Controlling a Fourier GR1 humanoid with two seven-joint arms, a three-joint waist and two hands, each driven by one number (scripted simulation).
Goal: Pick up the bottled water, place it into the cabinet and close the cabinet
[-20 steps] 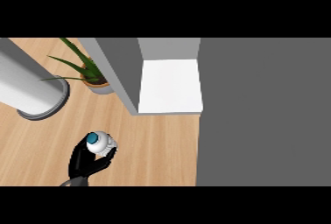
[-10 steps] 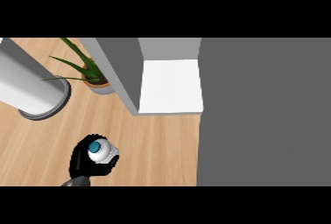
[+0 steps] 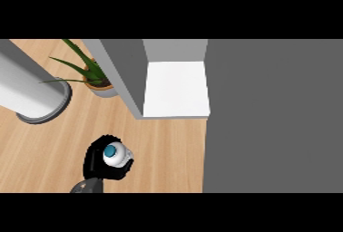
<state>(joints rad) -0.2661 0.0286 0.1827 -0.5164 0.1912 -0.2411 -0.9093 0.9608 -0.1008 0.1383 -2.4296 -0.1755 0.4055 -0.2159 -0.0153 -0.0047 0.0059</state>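
My left hand (image 3: pixel 100 164) is curled round the bottle (image 3: pixel 115 154), near the cabinet (image 3: pixel 175 88), over the counter (image 3: pixel 167 154). I should keep it upright, carry it to the white shelf, and clear the cabinet's grey wall.

The cabinet (image 3: pixel 175 88) served as the landmark, standing at the far middle of the wooden counter (image 3: pixel 40 149) with its open shelf facing the near edge. Just left of the cabinet's side wall stood a potted plant (image 3: pixel 94 79), touching or nearly touching that wall. Farther left of the cabinet stood a large cylinder (image 3: pixel 30 95), upright on the counter. Nearer than the cabinet and to its left, well apart from it, the bottled water (image 3: pixel 115 154) sat upright inside 1 hand (image 3: pixel 100 164).
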